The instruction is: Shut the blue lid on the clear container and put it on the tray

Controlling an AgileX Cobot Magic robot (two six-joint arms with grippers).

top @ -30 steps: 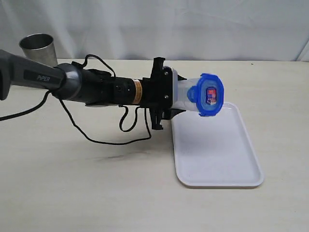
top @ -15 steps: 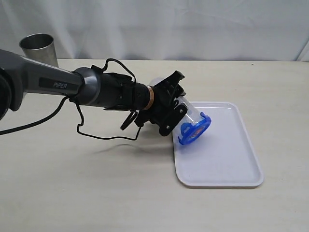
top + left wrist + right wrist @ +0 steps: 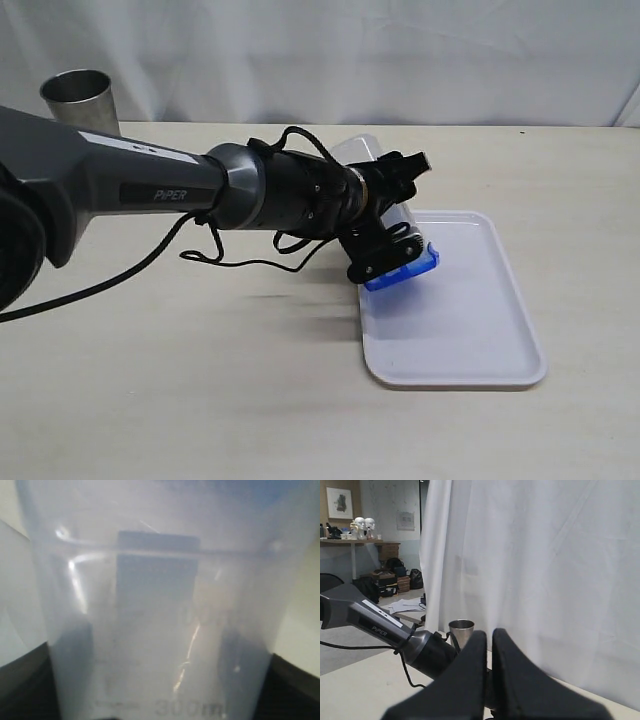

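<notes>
We log the left gripper [image 3: 385,225] clamped on the clear container [image 3: 352,150], long axis tilted, blue lid [image 3: 405,268] end lowest over the tray [image 3: 470,345]; right gripper [image 3: 489,632] closed, empty

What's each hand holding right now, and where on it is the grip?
The left hand grips the clear container by the sides of its body, blue lid on and tilted down toward the tray. The right hand is shut and holds nothing.
</notes>
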